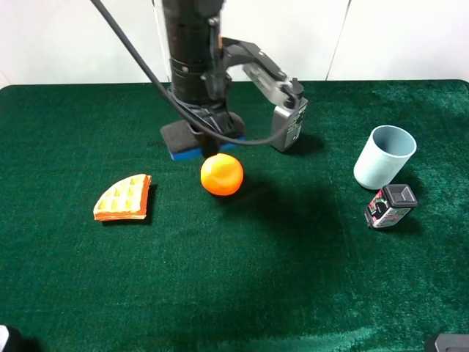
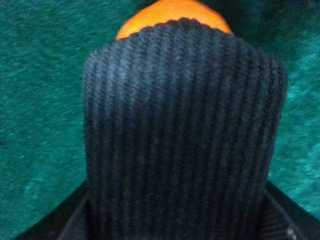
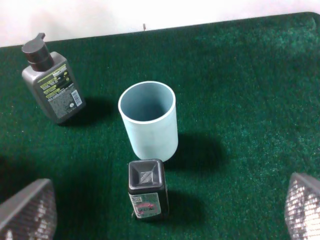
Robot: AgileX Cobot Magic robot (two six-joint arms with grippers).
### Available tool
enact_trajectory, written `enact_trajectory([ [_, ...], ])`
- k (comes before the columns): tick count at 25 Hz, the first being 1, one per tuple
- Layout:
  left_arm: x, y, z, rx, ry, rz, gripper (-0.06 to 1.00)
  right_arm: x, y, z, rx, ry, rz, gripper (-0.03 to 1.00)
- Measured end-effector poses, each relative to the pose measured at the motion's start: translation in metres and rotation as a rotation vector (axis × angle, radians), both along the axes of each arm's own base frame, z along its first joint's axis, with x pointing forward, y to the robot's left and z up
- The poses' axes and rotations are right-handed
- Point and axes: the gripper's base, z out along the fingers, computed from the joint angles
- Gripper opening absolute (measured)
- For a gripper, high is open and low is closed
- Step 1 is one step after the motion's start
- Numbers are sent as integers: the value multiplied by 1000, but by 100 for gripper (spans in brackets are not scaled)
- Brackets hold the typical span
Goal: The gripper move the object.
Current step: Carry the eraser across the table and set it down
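The left pincer (image 1: 207, 132) is pressed together on one end of the oblong whiteboard eraser (image 1: 178, 141), which has a dark grey felt top and a thin blue base. It is held in the air above the green felt bench (image 1: 242, 279), just behind the round orange fruit (image 1: 221, 174). The right pincer (image 3: 165, 207) stands spread and holds nothing.

You will not get a readable word or number off anything here. The grey pump bottle (image 3: 52, 90) has a label with yellow-green lettering, lines of small print and what looks like a barcode, but it is all too small and blurred to give you a brand. The small black-capped bottle (image 3: 146, 200) just beside the pale blue cup (image 3: 150, 125) wears a red-and-green label, and that is just as illegible.
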Motion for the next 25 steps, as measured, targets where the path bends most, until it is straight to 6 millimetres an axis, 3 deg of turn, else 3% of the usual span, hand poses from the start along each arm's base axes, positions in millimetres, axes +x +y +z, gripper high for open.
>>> enact_trajectory([
  [13,-54,-52,1,-67,-14,19,58,0,0,0,0,0,0,70],
  [21,-71,-72,0,-144,-38,43,58,0,0,0,0,0,0,70],
  [25,-75,-77,-9,-135,-24,56,58,0,0,0,0,0,0,70],
])
